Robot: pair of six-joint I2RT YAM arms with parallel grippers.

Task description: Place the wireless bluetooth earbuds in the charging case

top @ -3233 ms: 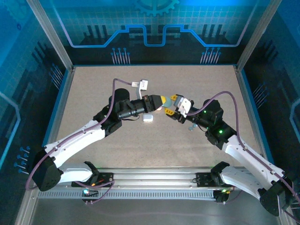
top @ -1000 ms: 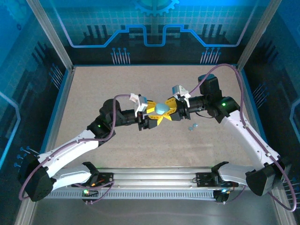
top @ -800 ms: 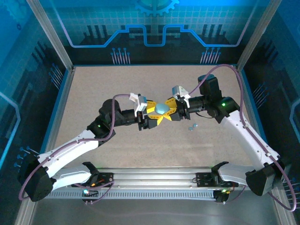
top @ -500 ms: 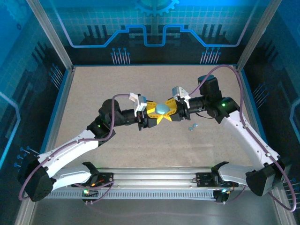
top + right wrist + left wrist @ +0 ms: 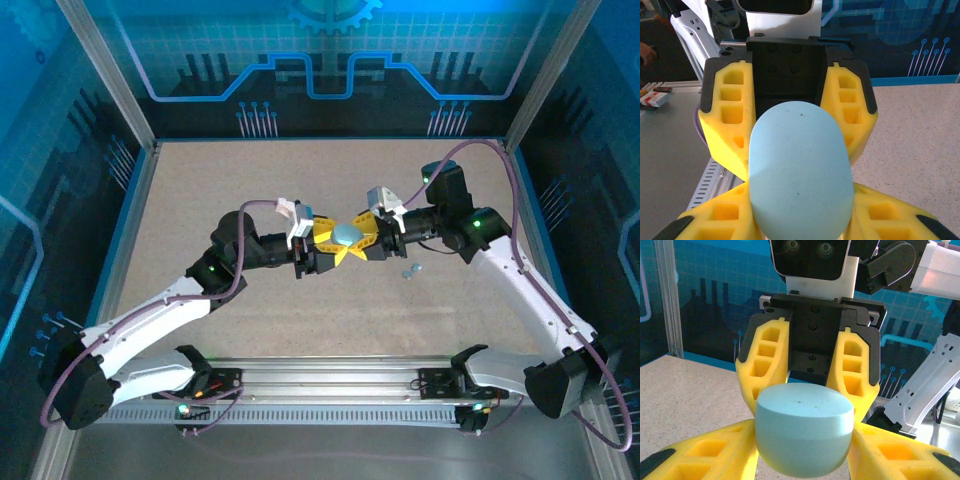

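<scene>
L pincer (image 5: 337,243) & R pincer (image 5: 361,232) both clamp the case (image 5: 802,435) over mid desk (image 5: 300,180); 2 buds (image 5: 410,270) lie nearby.

The whole surface (image 5: 250,190), from near edge to far edge, is viewed by the top camera from above and behind the arm bases, looking down and forward from some way off. The left wrist camera is set just behind the left tool (image 5: 802,452) and is aimed level along its fingers at the facing right tool (image 5: 807,392), at very close range. The right wrist camera is set likewise, aimed the opposite way. The charging case (image 5: 347,234), over the middle of the surface, is shared by all three views.
</scene>
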